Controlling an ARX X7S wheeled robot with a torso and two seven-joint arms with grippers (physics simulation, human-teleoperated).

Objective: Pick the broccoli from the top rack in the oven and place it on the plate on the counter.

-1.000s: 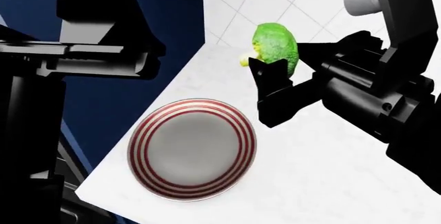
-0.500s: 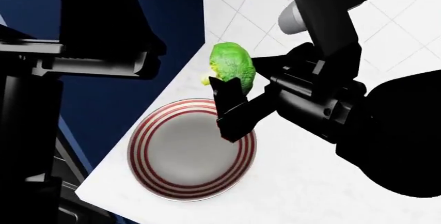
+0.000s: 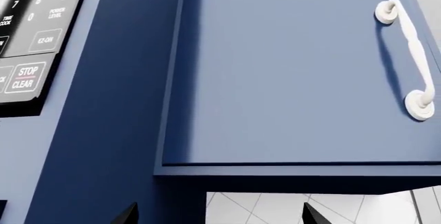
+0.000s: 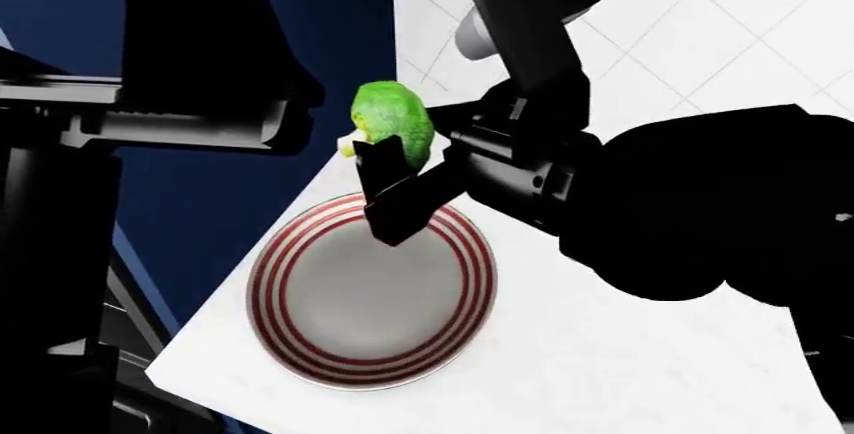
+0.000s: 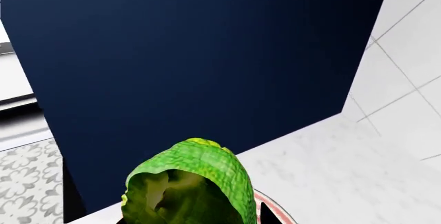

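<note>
A dark blue cabinet door [image 3: 289, 69] with a white turned handle [image 3: 406, 59], a white tiled wall [image 4: 747, 44], and a patterned grey floor [image 5: 28, 182].

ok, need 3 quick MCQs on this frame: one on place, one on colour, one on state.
1. Where is the broccoli?
A. lying on the plate
B. held above the plate's far rim
C. on the counter beside the plate

2. What colour are the plate rim stripes?
A. blue
B. green
C. dark red and white

3. What is the right gripper doing?
A. shut on the broccoli
B. open and empty
C. pressing on the plate

Answers: 1 B, the head view shows it in the air over the rim; 2 C, the rings show it; 3 A, its fingers clamp the floret.
</note>
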